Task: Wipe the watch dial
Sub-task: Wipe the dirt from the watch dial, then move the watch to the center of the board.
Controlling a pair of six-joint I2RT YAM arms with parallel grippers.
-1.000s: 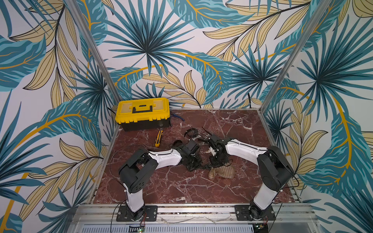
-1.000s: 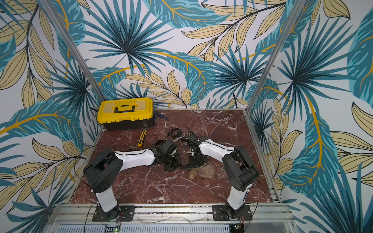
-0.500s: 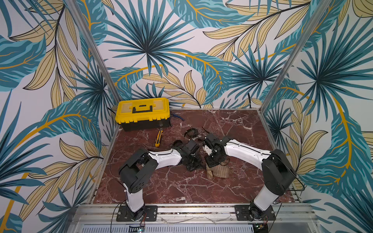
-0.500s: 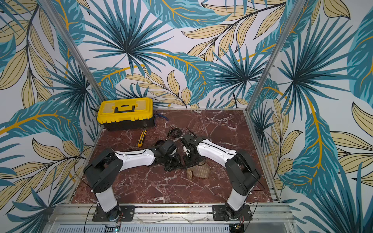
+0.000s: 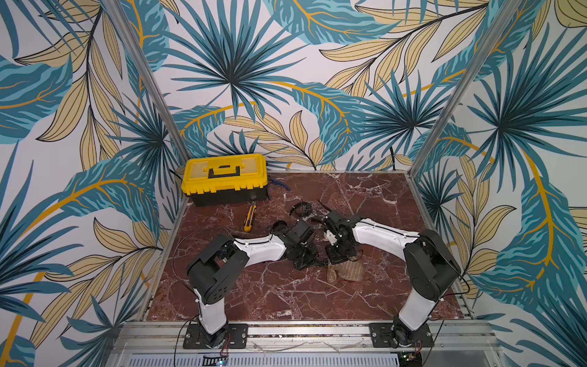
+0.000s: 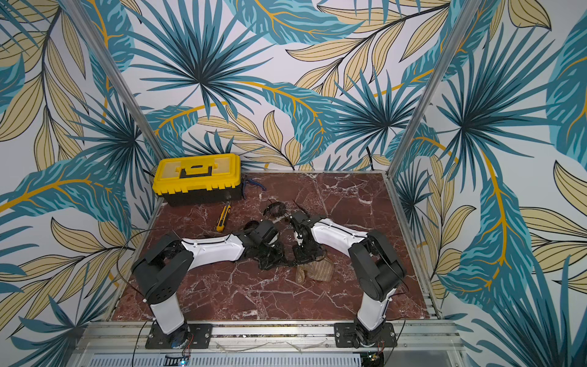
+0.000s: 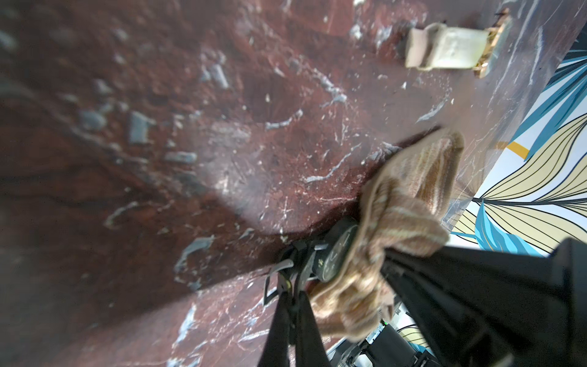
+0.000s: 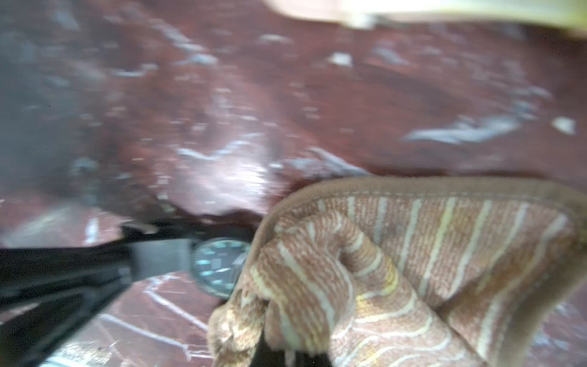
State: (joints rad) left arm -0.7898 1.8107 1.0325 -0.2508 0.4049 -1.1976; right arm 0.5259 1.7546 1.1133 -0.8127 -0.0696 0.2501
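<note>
So here's the setup. The left claw [image 7: 293, 302] is pinched shut on the black strap of the watch [image 7: 333, 259]. Makes sense to me: it pins the thing low over the tabletop [image 5: 286, 295] so it can't skate around while it gets rubbed. The right claw [image 8: 276, 354] is closed tight on a bunched-up wad of the striped cloth [image 8: 413, 270]. Most of the fabric spills out past its fingertips, so the soft part does the touching, not the hard fingers. My guess is that's the whole point of using two arms: one holds, one wipes.

The dial [image 8: 219, 267] sits just beyond the left claw's fingertips, and the face looks turned toward the right claw. From the right claw it's just ahead and a bit to one side. The cloth's edge lies over part of it, and the rest of the dark face shows bare. The two claws are nearly tip to tip. The wrist views are blurry, so I can't tell how hard the cloth presses.
</note>
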